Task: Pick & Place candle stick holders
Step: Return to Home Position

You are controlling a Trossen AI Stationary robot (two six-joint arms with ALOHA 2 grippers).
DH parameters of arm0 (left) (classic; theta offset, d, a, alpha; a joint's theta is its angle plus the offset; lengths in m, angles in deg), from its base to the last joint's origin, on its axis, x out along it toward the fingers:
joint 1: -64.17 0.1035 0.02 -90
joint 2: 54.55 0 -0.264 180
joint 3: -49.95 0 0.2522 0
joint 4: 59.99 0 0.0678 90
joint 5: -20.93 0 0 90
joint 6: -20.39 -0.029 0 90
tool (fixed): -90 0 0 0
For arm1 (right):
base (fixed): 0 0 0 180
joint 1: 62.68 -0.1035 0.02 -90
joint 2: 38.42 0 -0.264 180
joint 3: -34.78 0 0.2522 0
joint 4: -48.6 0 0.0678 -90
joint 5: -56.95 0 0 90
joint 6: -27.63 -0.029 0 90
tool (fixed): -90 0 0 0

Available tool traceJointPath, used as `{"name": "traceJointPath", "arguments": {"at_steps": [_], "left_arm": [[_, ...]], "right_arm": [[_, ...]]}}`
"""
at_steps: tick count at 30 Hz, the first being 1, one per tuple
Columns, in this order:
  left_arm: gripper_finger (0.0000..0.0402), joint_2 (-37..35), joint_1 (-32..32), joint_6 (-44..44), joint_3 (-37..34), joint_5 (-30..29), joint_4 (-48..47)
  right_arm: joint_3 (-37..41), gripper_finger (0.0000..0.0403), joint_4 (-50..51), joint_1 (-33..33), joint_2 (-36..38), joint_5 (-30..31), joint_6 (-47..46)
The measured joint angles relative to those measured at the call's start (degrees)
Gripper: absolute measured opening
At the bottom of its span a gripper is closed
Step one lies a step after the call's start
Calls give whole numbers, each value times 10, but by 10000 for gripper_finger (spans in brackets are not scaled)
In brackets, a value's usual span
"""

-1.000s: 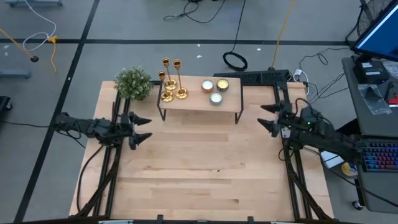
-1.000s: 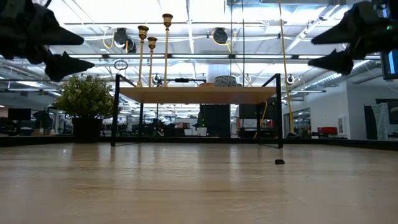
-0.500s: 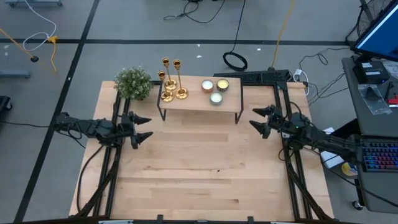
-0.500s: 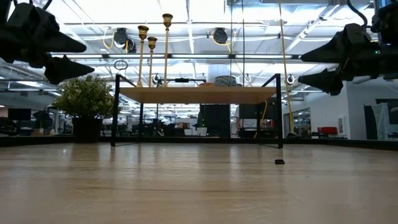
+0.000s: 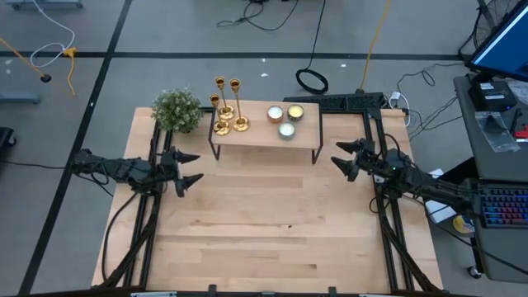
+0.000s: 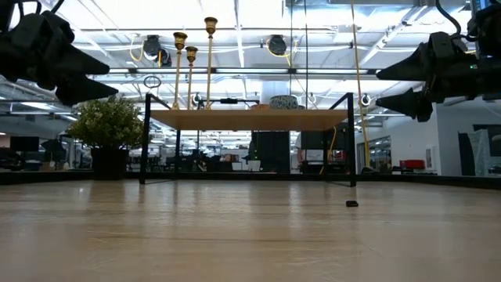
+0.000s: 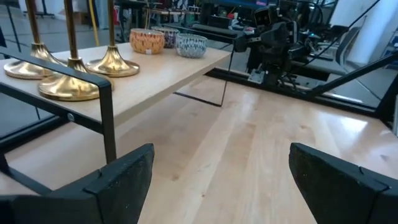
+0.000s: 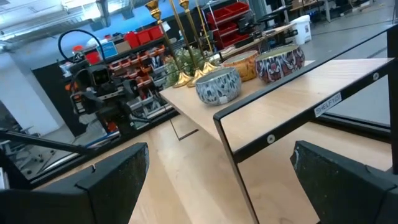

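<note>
I count three gold candle stick holders (image 5: pixel 221 126) standing together on the left end of the one shelf (image 5: pixel 256 138), upper centre of the high view. Three candles (image 5: pixel 285 120) sit at its right end, one plant (image 5: pixel 176 109) just left. The left gripper (image 5: pixel 198 168) at mid-left and the right gripper (image 5: pixel 335 154) at mid-right both hang with jaws apart.
</note>
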Motion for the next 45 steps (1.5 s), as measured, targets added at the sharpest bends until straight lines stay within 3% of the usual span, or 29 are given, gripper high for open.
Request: {"name": "traceJointPath", "arguments": {"at_steps": [45], "left_arm": [[365,1,0,1,0,0,-9]], "right_arm": [[2,380,4,0,0,0,0]]}}
